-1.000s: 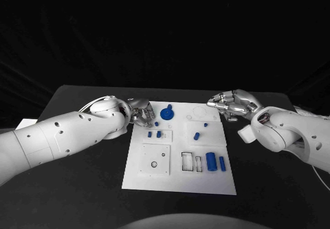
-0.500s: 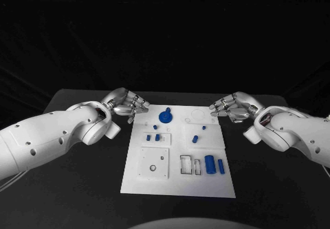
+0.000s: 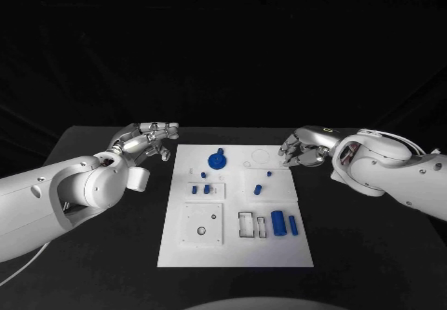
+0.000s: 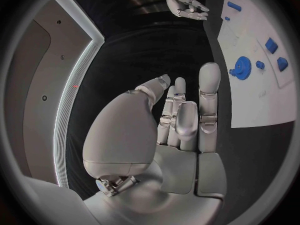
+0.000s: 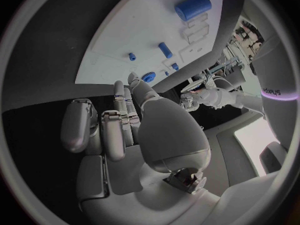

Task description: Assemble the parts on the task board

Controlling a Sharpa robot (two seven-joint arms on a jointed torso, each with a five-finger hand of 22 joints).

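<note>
Both my hands hold nothing: left hand (image 3: pixel 146 140) fingers extended, right hand (image 3: pixel 303 148) curled. The flat white rectangular task board (image 3: pixel 235 252) lies between them, long axis near-far; the blue gear-shaped part (image 3: pixel 217 159) lies nearer my left.

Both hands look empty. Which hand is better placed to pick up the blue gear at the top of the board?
Probably left. The left hand hovers off the task board, on the side nearer the blue gear. The right hand is at the opposite edge, farther from it. Both hold nothing.
</note>
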